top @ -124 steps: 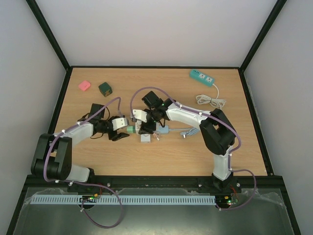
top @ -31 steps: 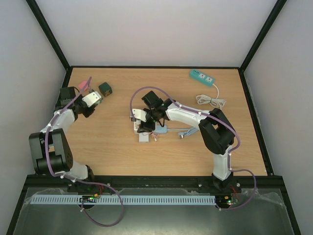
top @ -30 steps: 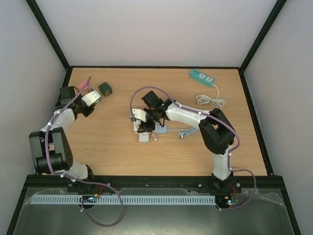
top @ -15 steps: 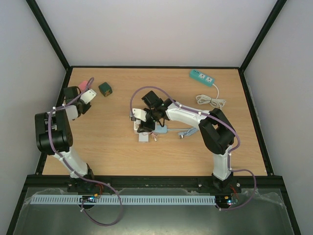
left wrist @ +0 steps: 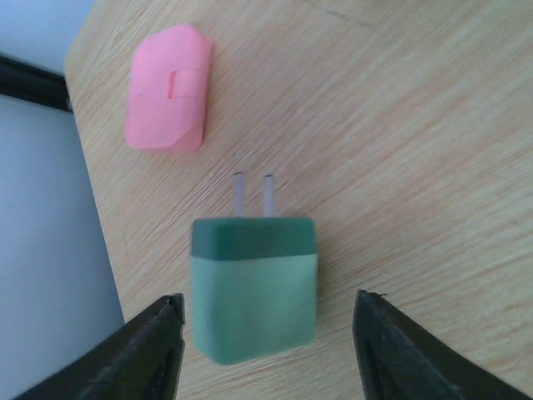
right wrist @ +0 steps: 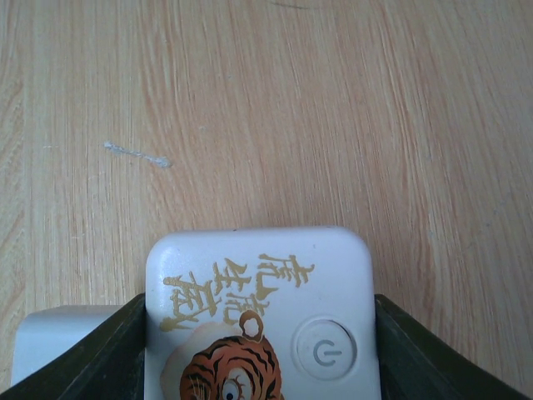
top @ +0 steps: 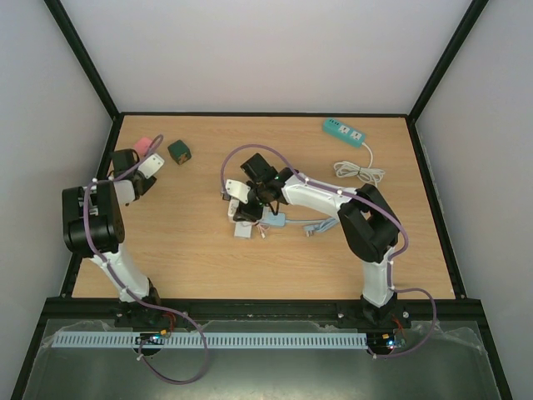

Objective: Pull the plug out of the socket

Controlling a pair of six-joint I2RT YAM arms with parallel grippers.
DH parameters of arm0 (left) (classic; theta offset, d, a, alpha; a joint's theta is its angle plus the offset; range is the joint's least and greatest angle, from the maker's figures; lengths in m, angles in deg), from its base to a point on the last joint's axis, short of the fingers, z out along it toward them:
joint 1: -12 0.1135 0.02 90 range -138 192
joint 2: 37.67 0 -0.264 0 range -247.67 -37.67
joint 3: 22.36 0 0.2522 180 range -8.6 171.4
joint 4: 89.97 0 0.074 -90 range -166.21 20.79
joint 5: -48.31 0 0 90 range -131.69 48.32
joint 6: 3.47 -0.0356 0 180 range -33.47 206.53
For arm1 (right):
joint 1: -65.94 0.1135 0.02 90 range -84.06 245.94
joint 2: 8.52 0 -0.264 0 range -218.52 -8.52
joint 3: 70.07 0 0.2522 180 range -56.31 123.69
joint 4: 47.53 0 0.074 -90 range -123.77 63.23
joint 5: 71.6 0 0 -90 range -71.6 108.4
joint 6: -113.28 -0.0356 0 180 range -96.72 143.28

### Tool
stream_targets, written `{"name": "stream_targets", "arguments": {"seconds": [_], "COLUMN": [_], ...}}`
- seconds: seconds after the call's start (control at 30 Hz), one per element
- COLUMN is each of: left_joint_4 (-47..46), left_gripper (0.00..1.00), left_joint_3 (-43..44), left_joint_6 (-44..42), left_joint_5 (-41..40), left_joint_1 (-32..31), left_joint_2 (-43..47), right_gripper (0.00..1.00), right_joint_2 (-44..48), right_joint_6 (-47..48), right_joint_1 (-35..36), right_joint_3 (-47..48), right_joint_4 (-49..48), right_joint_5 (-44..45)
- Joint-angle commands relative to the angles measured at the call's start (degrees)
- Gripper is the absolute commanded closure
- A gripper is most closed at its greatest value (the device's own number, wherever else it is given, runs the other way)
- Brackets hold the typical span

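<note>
At the bottom of the left wrist frame, the left gripper [left wrist: 268,304] stands apart either side of the green plug [left wrist: 254,287], untouched, pink block [left wrist: 166,87] beyond, while the right gripper [right wrist: 260,308] clamps the tiger-printed socket [right wrist: 258,267], its print unreadable from overhead.

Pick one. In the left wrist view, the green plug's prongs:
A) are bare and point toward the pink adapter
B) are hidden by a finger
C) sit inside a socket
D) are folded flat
A: the green plug shows both prongs bare, aimed toward the pink adapter, with the left gripper open around it.
</note>
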Motion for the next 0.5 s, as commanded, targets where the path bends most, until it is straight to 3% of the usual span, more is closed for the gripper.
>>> {"name": "stream_targets", "arguments": {"seconds": [0.0,0.17,0.47], "left_joint_4": [0.17,0.70,3.81], "left_gripper": [0.34,0.18,0.10], "left_joint_3": [-1.53,-4.22,-11.55], "left_joint_6": [-0.24,0.22,-0.42], "left_joint_5": [1.97,5.81,17.15], "left_joint_1": [0.29,0.19,-1.56], "left_joint_2": [1.17,6.00,20.16], "right_gripper": [0.81,0.81,0.81], "right_joint_2": [-2.95,-4.47,-7.28], "right_joint_6": [-2.94,-4.97,-6.94], "right_joint_1": [-2.02,-3.34,-7.19], "right_joint_3": [1.22,2.56,5.46], "right_joint_4": [-0.77,-1.87,-2.24], "right_joint_5": [9.96,11.05,11.03]}}
